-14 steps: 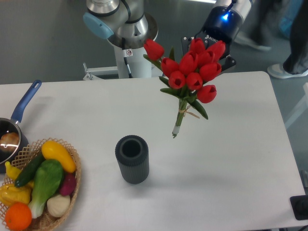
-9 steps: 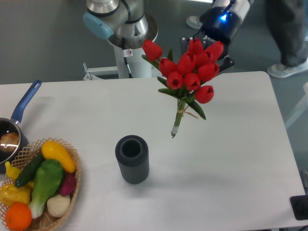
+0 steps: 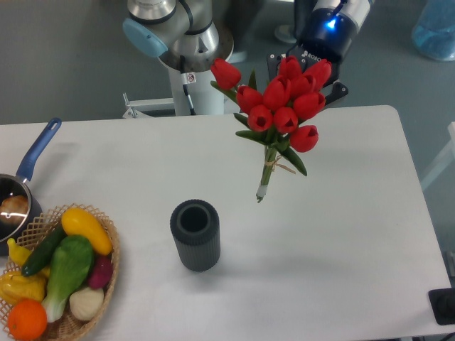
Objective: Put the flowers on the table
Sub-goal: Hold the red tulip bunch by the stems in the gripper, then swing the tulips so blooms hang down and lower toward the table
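Above smooth white table (image 3: 341,234): glossy red flowers (image 3: 281,106).

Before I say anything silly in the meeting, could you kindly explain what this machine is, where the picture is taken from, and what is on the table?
The picture comes from one fixed camera looking down at the table from the front. The grey and blue column at the back is the base of the robot arm. Its gripper, below the blue light, is mostly hidden behind the flowers, a tied bunch of red tulips. They hang in the air, stems down, so it seems to be holding them, though the fingers cannot be seen. On the table stand a dark ribbed vase, empty, a wicker basket of vegetables at lower left, and a pan with a blue handle at the left edge.
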You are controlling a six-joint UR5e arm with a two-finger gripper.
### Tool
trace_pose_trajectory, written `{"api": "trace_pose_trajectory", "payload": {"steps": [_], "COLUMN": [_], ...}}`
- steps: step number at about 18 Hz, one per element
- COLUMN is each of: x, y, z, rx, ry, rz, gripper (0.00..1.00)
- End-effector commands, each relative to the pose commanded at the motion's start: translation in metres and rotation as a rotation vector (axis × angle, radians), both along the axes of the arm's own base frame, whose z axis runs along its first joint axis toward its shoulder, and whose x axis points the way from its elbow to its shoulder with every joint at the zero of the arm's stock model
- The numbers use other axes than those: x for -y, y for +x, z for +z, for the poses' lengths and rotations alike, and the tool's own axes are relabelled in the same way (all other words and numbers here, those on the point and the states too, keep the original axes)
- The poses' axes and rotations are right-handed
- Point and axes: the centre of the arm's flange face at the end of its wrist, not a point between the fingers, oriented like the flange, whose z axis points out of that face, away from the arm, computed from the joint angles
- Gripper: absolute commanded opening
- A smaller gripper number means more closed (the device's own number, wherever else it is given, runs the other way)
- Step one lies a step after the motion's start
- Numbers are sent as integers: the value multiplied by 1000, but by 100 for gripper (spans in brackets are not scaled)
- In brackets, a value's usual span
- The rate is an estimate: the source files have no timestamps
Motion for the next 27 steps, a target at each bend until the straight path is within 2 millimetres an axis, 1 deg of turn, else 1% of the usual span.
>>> {"api": "trace_pose_trajectory", "payload": {"steps": [3, 6, 9, 10, 12, 13, 15, 17, 19, 21, 22, 24, 25, 27], "x": [3, 7, 15, 14, 9, 10, 14, 9, 4, 8, 6, -5, -11, -18], "y": [-3, -9, -17, -17, -16, -16, -14, -7, 0, -4, -10, -12, -16, -24], "z": [-9, -2, 5, 8, 14, 16, 15, 13, 1, -15, -28, -51, -66, -94], "rx": [-27, -64, -140, -159, -191, -206, -238, -280, -306, -319, -304, -276, -264, -243], "ry": [-109, -173, -331, -368, -411, -440, -527, -633, -733, -840, -883, -922, -937, -991], "rz": [41, 71, 143, 154, 163, 175, 205, 221, 184, 163, 156, 113, 87, 54], "gripper": [1, 1, 1, 1, 1, 1, 1, 0, 0, 0, 0, 0, 0, 0]}}
